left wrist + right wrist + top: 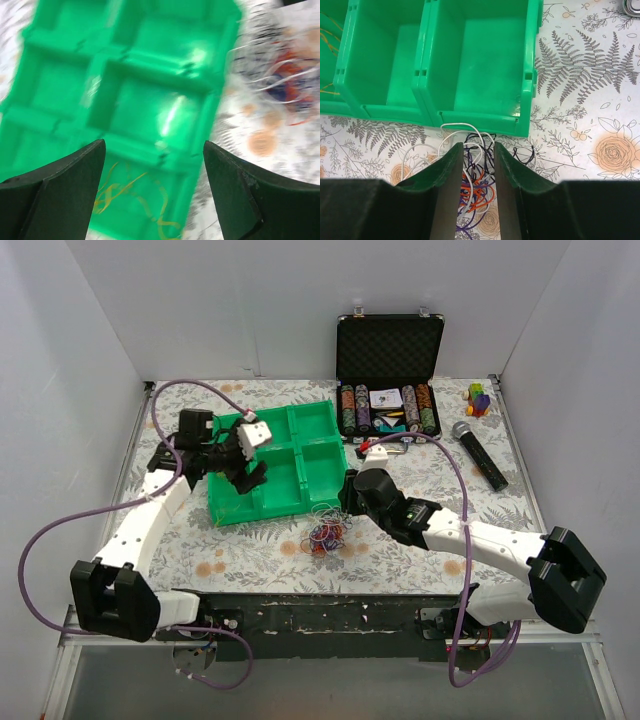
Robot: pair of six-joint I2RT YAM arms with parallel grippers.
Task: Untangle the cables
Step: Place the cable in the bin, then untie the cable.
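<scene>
The cables (327, 533) lie in a small tangle on the flowered cloth just in front of the green six-compartment bin (318, 418). In the right wrist view the tangle (476, 182) shows white, purple, orange and black wires. My right gripper (478, 147) hangs over it, fingers a narrow gap apart, with wires showing between them; it also shows in the top view (345, 508). My left gripper (245, 478) is open and empty over the bin's near left compartment. Thin yellow-orange wires (130, 200) lie in that compartment below its jaws (154, 145).
An open black case of poker chips (388, 390) stands to the right of the bin's back right corner. A microphone (480, 455) and a small colourful toy (479, 398) lie at the back right. White walls close in three sides.
</scene>
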